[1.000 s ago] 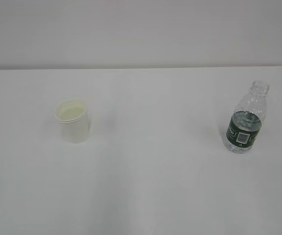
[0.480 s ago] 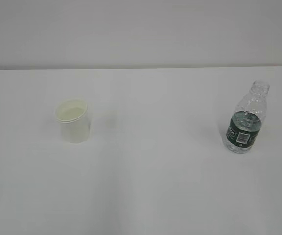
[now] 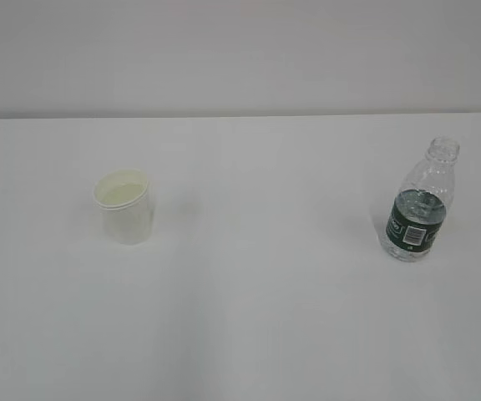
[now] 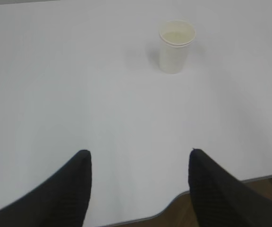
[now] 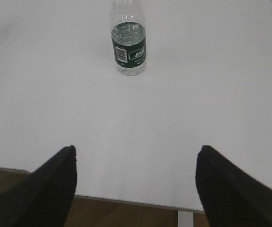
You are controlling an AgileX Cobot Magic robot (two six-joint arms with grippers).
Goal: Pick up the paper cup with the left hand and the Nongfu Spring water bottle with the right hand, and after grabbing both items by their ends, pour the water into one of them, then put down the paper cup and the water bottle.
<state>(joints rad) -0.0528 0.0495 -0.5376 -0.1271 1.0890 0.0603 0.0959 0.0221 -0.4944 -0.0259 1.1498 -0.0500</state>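
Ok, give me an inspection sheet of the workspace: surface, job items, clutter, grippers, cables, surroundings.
Surface: white table, bare between the items.
Job's things: paper cup upright on the left; Nongfu Spring water bottle upright on the right, capless, water partway up.
Clutter: nothing seen.
Grippers: left gripper open, short of the cup; right gripper open, short of the bottle; both empty.
Cables: nothing seen.
Surroundings: plain wall behind; brown floor below the table edge.
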